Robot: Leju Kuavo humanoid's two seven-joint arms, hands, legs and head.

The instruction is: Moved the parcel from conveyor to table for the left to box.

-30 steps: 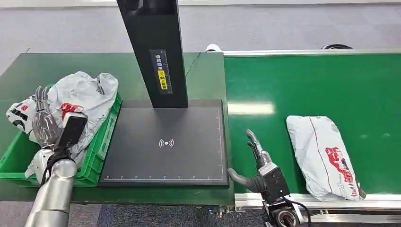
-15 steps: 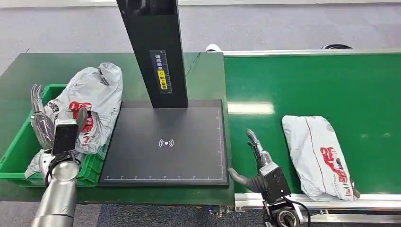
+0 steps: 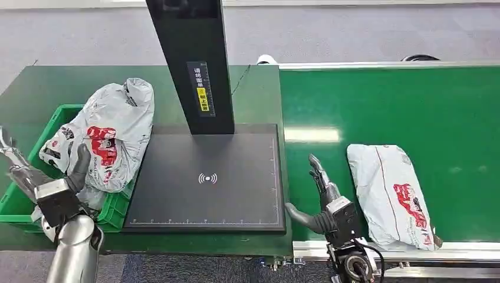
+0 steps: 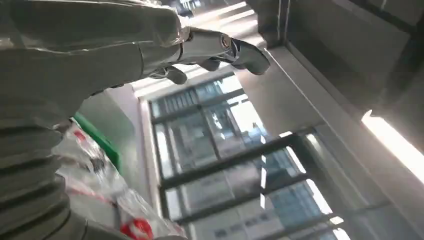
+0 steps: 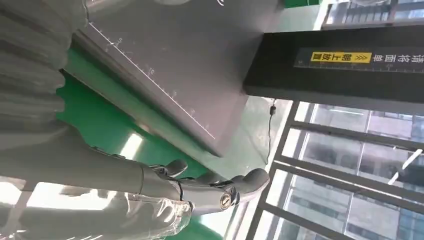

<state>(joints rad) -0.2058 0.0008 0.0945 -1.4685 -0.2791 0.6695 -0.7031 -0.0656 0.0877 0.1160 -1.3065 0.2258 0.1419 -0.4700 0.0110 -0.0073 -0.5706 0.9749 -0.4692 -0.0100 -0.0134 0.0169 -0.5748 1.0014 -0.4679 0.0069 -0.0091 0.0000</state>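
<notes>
A grey plastic parcel with red print [image 3: 392,194] lies on the green conveyor [image 3: 389,100], near its front edge. My right hand [image 3: 323,197] is open just left of it, fingers spread, a small gap from the bag; the right wrist view shows that hand [image 5: 200,190] beside the scanning pad. A second parcel of the same kind [image 3: 115,138] lies piled in the green box [image 3: 15,203] on the table, leaning over the box's right wall. My left hand [image 3: 44,180] is open at the box's front left, holding nothing; its fingers [image 4: 210,45] point upward beside that parcel [image 4: 95,180].
A black scanning pad [image 3: 206,177] lies between the box and the conveyor, with a black post [image 3: 191,59] rising from its far edge. The conveyor's metal rail [image 3: 413,250] runs along the front. The dark green table [image 3: 59,82] extends behind the box.
My left hand has drawn back from the parcel in the box toward the front left, and that parcel has settled to the right. The conveyor parcel has drifted left toward my right hand.
</notes>
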